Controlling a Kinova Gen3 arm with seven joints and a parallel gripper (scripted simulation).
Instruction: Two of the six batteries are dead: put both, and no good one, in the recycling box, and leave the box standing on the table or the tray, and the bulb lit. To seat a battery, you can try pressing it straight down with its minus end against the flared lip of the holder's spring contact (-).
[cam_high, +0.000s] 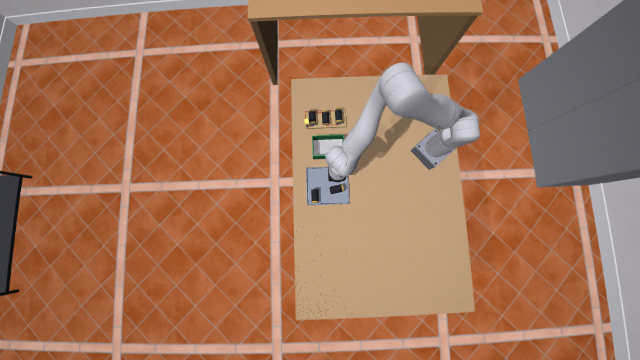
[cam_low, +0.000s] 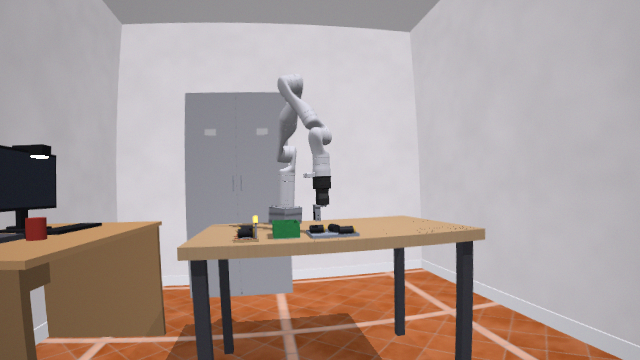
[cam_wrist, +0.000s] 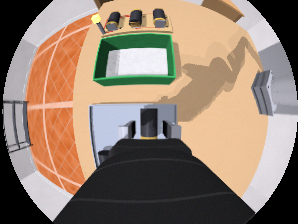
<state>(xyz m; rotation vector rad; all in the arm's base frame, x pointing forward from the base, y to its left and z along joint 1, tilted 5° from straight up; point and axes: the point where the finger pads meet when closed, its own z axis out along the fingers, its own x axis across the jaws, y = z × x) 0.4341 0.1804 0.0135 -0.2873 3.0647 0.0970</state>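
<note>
Three batteries (cam_high: 326, 192) lie on the grey tray (cam_high: 345, 199) | gripper (cam_low: 317, 212) hangs over tray's box-side edge, fingers spread, empty | green recycling box (cam_high: 327, 138) beside tray | beyond it, holder (cam_high: 325, 117) with three batteries, bulb (cam_low: 255, 219) lit

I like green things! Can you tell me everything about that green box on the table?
The green box is a small open tray-like bin with low, plain green walls and a pale, whitish floor. It looks empty: no battery shows inside. It stands flat and upright on the wooden table, between the battery holder with its lit bulb and the grey tray. Nothing but the table seems to touch it. The open hand hangs nearby over the tray.
</note>
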